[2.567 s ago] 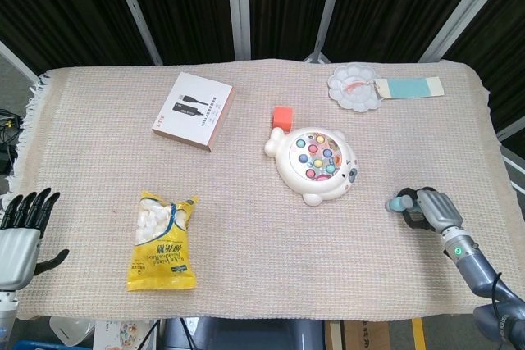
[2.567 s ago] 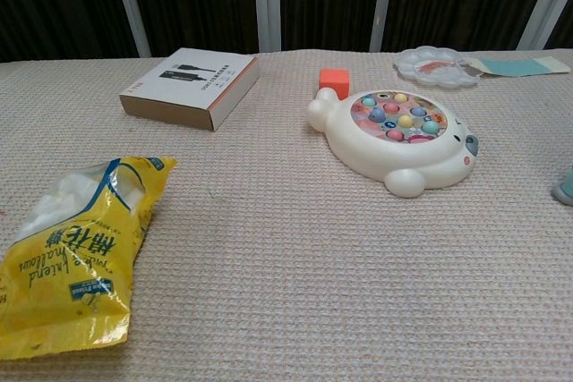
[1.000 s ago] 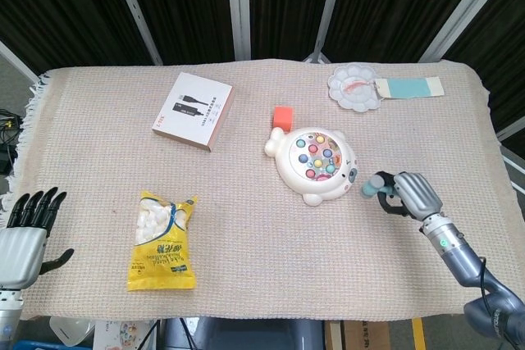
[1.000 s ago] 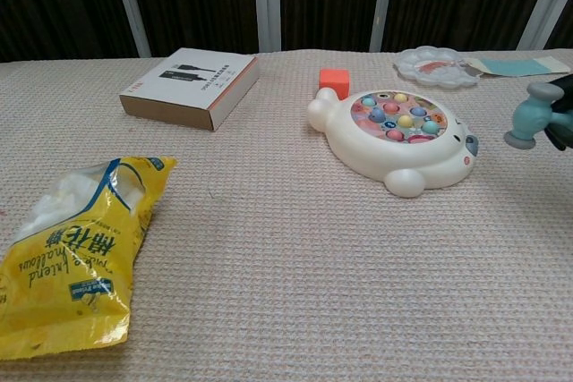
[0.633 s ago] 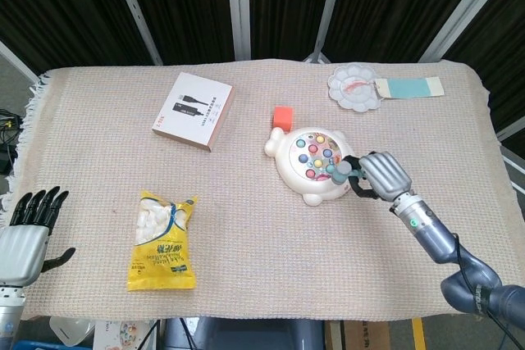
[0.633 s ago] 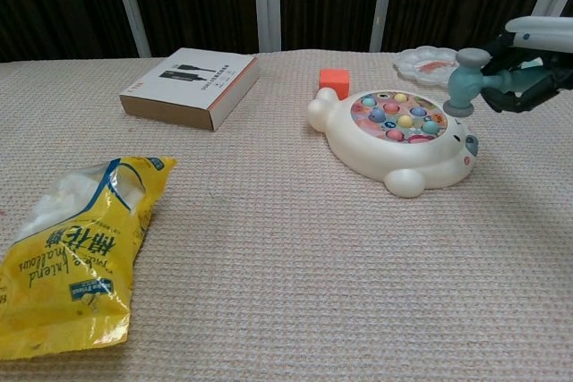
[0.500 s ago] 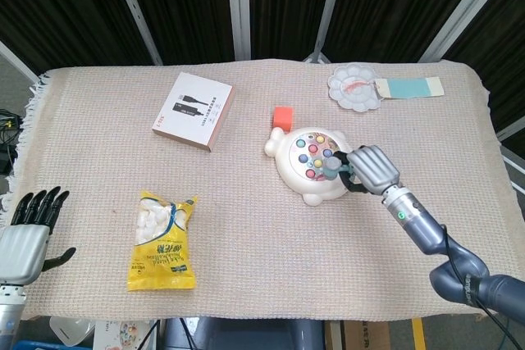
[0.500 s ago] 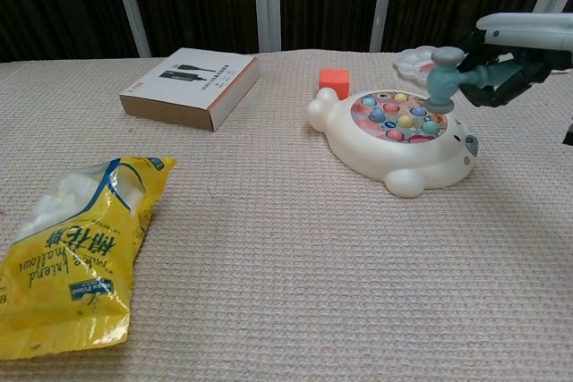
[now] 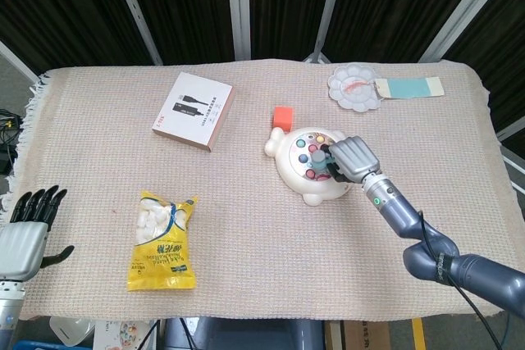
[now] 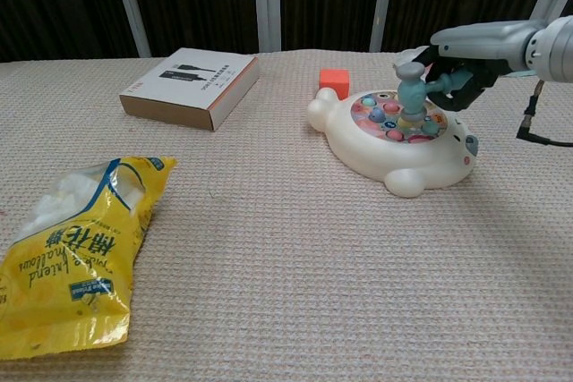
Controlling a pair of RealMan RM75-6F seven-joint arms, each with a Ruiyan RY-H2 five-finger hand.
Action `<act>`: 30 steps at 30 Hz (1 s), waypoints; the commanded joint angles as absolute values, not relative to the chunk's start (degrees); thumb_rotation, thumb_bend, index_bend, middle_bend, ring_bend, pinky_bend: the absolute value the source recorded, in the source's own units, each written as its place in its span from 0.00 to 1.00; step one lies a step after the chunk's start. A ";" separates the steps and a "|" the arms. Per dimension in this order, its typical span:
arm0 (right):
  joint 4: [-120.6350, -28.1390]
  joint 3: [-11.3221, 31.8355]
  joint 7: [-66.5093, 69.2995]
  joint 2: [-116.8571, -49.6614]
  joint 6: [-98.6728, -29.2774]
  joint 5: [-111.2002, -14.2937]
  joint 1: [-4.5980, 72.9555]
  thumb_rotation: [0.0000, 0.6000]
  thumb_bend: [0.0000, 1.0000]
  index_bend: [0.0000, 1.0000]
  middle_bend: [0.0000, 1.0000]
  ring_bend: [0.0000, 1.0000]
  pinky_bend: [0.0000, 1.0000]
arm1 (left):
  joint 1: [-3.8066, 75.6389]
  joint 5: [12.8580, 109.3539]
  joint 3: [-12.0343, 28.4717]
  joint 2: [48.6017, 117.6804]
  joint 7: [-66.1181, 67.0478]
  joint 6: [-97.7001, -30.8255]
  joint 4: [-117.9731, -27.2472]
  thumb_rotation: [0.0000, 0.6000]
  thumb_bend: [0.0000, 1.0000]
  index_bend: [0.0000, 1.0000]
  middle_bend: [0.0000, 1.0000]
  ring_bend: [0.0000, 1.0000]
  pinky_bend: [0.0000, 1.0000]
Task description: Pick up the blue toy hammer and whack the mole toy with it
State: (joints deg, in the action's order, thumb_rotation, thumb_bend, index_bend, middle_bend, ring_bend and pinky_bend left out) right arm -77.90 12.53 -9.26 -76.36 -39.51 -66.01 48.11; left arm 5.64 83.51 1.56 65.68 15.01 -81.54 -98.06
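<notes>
Setting reads as a robotics lab or test cell, not a home. A table draped in a beige woven cloth (image 9: 246, 268), fringed at its left edge, fills most of the frame. Behind it, along the top, black curtain panels hang between bare metal frame struts (image 9: 238, 6). Unrelated props lie scattered on the cloth: a boxed cable (image 9: 194, 111), a yellow marshmallow bag (image 9: 162, 240), a paint palette (image 9: 355, 88). Loose cables (image 9: 6, 125) show at the far left edge.

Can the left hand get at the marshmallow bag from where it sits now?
Probably yes. The left hand rests open at the table's near left edge, and only bare cloth lies between it and the yellow marshmallow bag. The right hand is busy far across.
</notes>
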 commanded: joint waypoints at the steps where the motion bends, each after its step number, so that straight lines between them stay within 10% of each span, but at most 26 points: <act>1: -77.96 12.26 -9.98 -75.78 -39.35 -64.83 48.24 1.00 0.99 1.00 0.85 0.70 0.46 | 5.74 83.58 1.56 65.76 15.10 -81.50 -98.12 1.00 0.15 0.00 0.00 0.00 0.00; 30: -79.32 10.57 -12.64 -74.23 -40.09 -61.60 49.50 1.00 0.99 1.00 0.85 0.70 0.46 | 5.84 83.38 1.35 65.82 16.12 -82.03 -99.00 1.00 0.15 0.00 0.00 0.00 0.00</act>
